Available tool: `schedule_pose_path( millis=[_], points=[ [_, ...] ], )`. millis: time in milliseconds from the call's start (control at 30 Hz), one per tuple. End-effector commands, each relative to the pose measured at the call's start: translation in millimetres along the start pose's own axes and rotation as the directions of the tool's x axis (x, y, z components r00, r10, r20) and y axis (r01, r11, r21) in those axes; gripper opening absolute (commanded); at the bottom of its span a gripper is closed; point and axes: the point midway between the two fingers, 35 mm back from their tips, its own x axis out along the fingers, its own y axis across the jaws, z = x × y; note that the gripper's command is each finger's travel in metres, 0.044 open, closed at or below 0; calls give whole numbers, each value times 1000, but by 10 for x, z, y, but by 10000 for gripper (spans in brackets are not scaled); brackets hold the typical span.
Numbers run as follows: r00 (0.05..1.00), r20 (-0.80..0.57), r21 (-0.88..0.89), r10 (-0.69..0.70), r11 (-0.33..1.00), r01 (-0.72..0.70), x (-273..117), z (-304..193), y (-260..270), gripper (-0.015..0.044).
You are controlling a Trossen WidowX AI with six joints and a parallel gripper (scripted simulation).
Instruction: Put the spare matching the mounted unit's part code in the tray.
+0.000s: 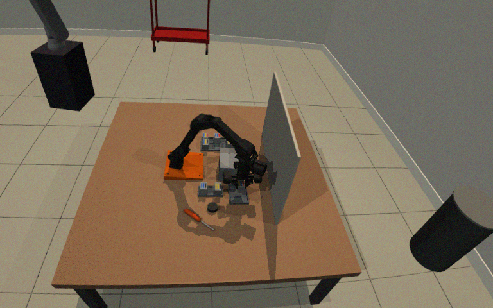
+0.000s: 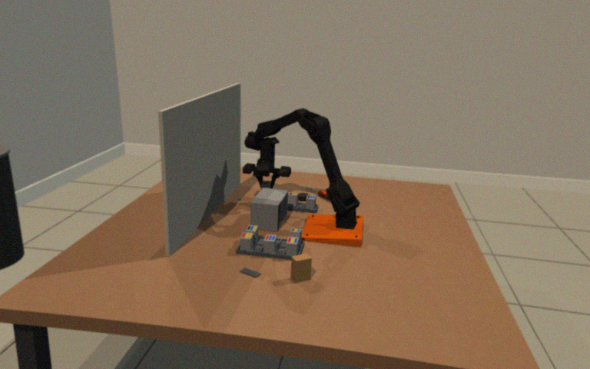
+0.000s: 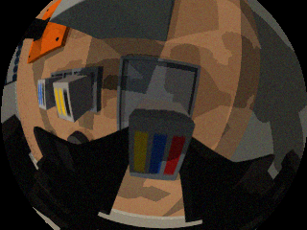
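Note:
My gripper [image 1: 241,182] [image 2: 266,186] [image 3: 157,132] is shut on a grey spare with yellow, blue and red stripes [image 3: 155,153]. The spare is low over one end of the grey tray [image 1: 237,202] [image 3: 177,86]; I cannot tell whether it touches. A near rack [image 1: 210,194] [image 3: 96,86] holds a blue-striped spare [image 1: 203,186] [image 3: 43,93] and a yellow-striped spare [image 1: 217,186] [image 3: 72,98]. A far rack [image 1: 210,148] [image 2: 265,254] holds several striped spares. I cannot make out the mounted unit's back code.
A large grey box [image 1: 226,158] [image 2: 265,211] stands beside the arm, between the racks. A tall grey panel [image 1: 280,145] [image 2: 200,169] stands close to the gripper. A black puck [image 1: 212,207] and an orange screwdriver [image 1: 192,215] lie near the tray. A tan block [image 2: 300,268] stands beyond the far rack.

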Motion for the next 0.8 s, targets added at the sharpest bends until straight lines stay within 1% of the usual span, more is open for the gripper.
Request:
schedule_pose_path(
  millis=[0, 767],
  points=[
    [1000, -2, 5, -1, 1000, 1, 34, -2, 1, 0],
    [1000, -2, 5, 0, 1000, 0, 192, 14, 26, 0]
  ],
)
